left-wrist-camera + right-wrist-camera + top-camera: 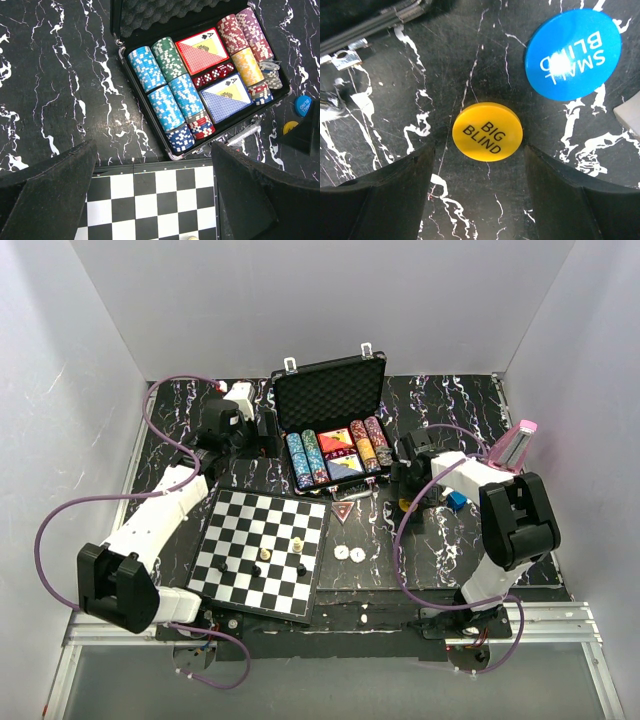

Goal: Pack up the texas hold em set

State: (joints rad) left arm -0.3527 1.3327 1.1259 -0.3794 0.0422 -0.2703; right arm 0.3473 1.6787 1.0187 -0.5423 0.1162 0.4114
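left hand (154,150): wide open and gripping nothing, parked just left of the case, looking down on it and the far edge of the board
chessboard (230,530): flat on the table (460,400), front-left of the case, with a few pieces (264,554) standing on it
briefcase (330,392): open at the back middle of the table, lid up, foam lining on show
chip rows (165,85): packed in the case, blue and green ones on the left side, red, yellow and maroon on the right
card decks (200,50): two in the middle slot, the red-backed one nearer the lid and the blue-backed one nearer the front
red dice (214,75): in a row between the two decks
white buttons (349,553): two round ones loose on the table, just right of the board
right hand (479,150): released, low over the table right of the case, a finger on either side of the yellow button
BIG BLIND button (487,131): yellow, flat on the table between those fingers, not lifted
SMALL BLIND button (573,54): blue, on the table near the yellow one, not touching it
pink metronome (517,445): upright at the far right
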